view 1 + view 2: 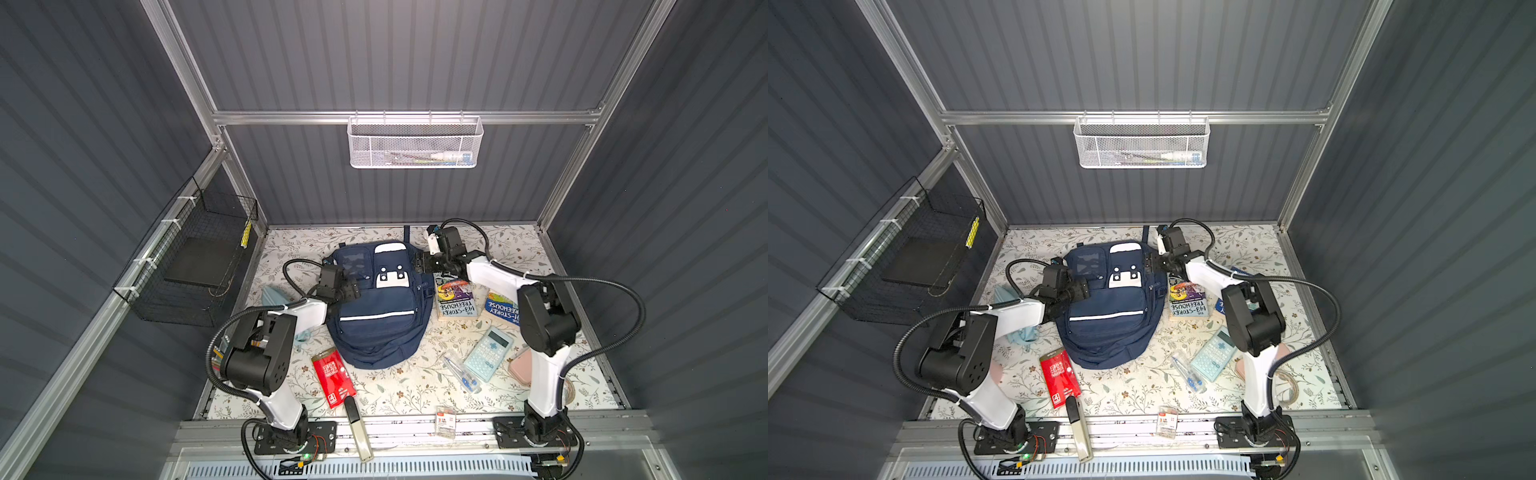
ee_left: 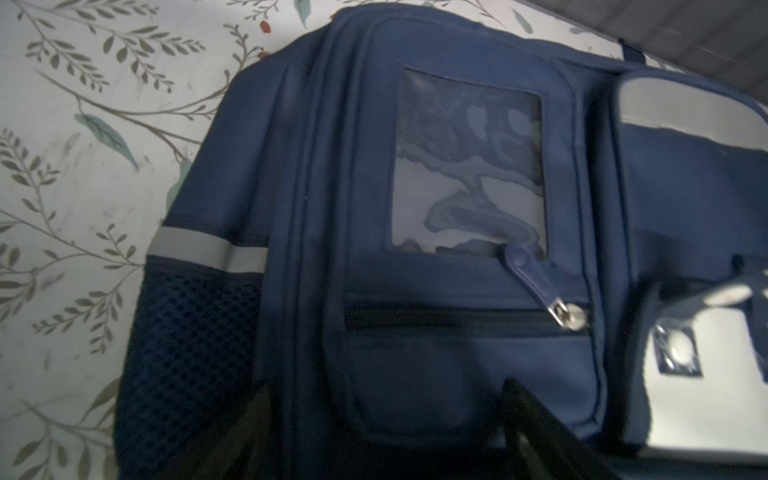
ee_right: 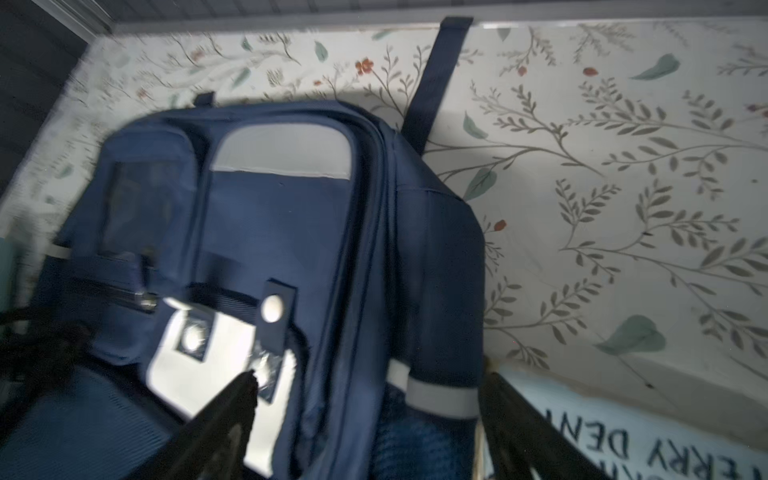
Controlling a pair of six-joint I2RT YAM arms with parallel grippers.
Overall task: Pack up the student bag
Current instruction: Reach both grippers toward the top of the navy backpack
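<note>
The student bag is reached from both sides by the left gripper and right gripper, pincers apart, maybe to be grabbed.

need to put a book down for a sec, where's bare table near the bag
Bare table lies in the far right corner behind the books, and in front of the student bag between the red pack and the clear case. Right of the bag is crowded: books, calculator.

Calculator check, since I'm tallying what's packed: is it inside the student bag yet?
No, the calculator lies out on the floral table, apart from the student bag.
</note>
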